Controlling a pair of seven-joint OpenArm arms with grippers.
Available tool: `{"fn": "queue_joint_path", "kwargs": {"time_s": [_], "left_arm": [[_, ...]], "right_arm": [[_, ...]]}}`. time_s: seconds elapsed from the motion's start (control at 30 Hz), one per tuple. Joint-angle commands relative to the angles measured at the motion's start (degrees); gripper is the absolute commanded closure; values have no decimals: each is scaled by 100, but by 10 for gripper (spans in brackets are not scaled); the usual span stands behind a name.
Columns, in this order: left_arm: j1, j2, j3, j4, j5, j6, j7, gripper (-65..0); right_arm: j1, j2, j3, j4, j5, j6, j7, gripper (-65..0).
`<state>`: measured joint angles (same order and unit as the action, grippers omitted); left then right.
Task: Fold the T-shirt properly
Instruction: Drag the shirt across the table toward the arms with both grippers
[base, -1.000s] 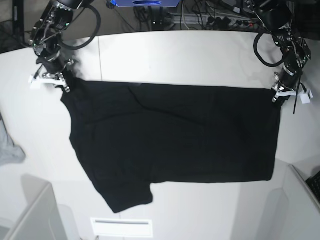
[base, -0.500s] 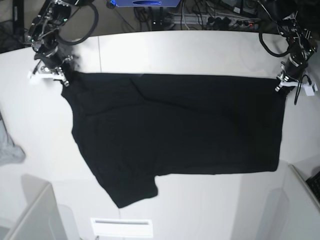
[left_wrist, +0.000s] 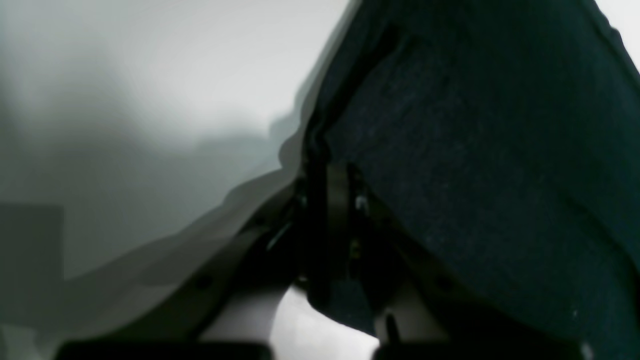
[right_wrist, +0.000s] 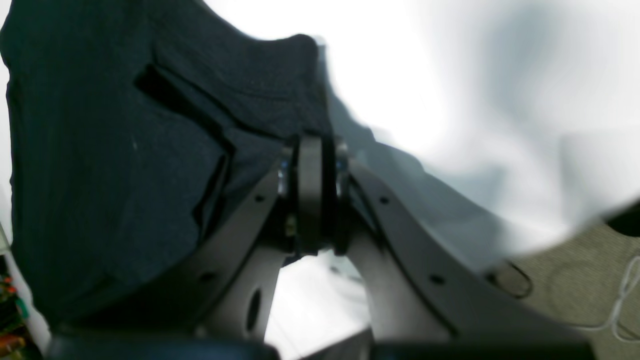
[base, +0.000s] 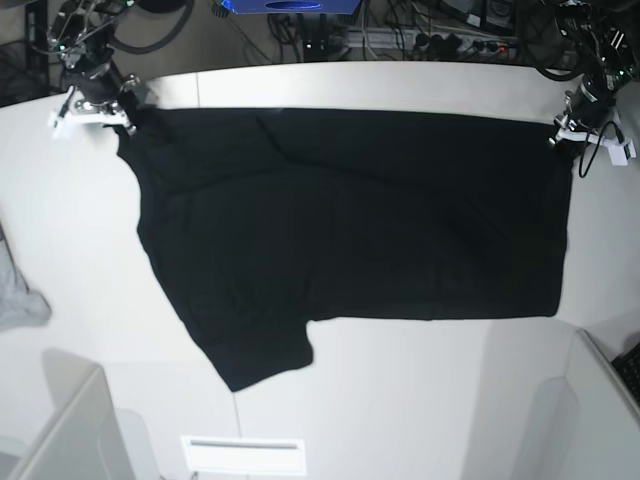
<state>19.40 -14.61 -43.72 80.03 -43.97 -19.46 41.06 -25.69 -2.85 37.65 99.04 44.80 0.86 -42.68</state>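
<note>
The black T-shirt (base: 350, 220) lies spread across the white table (base: 420, 400), plain side up, one sleeve hanging toward the front left. My right gripper (base: 122, 118) is shut on its far left corner; in the right wrist view the jaws (right_wrist: 310, 165) pinch the black cloth (right_wrist: 125, 165). My left gripper (base: 560, 135) is shut on the far right corner; in the left wrist view the closed jaws (left_wrist: 332, 190) hold the cloth (left_wrist: 490, 165). The shirt's top edge is stretched between both grippers near the table's far edge.
A small grey cloth (base: 15, 295) lies at the left edge. A white slotted box (base: 243, 455) and grey panels (base: 60, 430) stand at the front. Cables and a blue device (base: 290, 6) sit behind the table.
Both grippers have pulled the shirt's top edge away toward the far side of the table, and the whole shirt has slid that way with them.
</note>
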Motion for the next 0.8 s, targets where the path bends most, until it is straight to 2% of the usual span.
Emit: {"fn": "queue_joint_path", "kwargs": {"time_s": [0.0,0.5,0.77], "left_arm": [[69,-99,-45,151,-39,25,-93,0],[904,-99,-45,265,-39,25,-93,0],[1106,-99,-45,274,-39,25,-93,0]], "right_arm": [[-64,52,37,131,26,6,140,0],[-644,52,-7,139,26,6,140,0],[-802,52,-7,518,26,6,140,0]]}}
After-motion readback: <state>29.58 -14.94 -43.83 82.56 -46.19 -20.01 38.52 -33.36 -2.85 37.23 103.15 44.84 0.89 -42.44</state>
